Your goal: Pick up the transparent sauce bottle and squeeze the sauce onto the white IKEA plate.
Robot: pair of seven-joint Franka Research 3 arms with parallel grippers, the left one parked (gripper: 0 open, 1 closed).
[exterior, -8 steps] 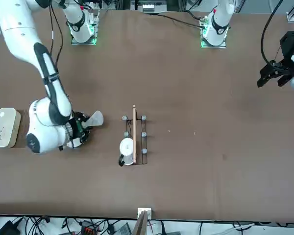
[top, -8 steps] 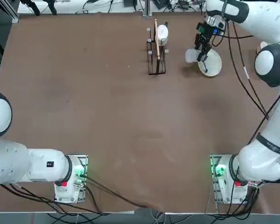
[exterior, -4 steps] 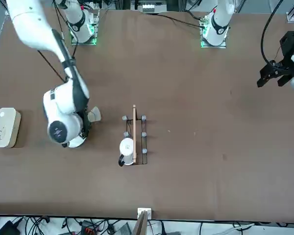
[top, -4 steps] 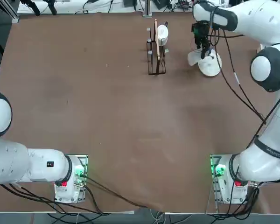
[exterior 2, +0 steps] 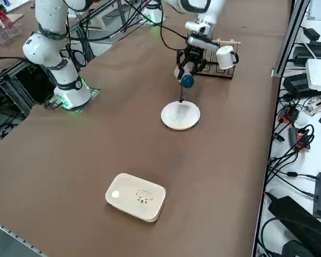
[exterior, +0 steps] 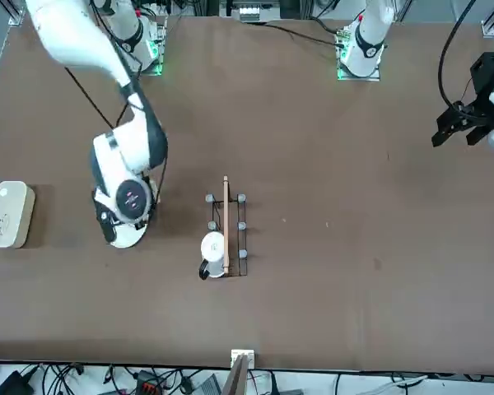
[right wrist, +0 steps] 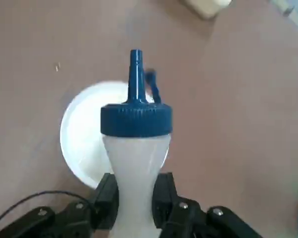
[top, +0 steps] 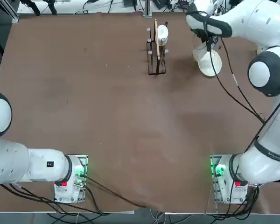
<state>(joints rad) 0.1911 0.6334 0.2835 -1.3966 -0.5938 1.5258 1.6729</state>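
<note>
Right hand (right wrist: pixel 134 201) pinching transparent sauce bottle (right wrist: pixel 135 163), nozzle tipped over white IKEA plate (right wrist: pixel 84 144)

A dark wire rack (top: pixel 157 51) stands on the brown table (top: pixel 107 116), near its far edge from the arm bases. A thin wooden stick (exterior: pixel 226 222) lies along the top of the rack, and a small white round piece (exterior: pixel 213 245) sits at one end of it. Well apart, a white rounded-rectangle dish (exterior 2: pixel 136 196) rests flat near the table's right-hand side.
</note>
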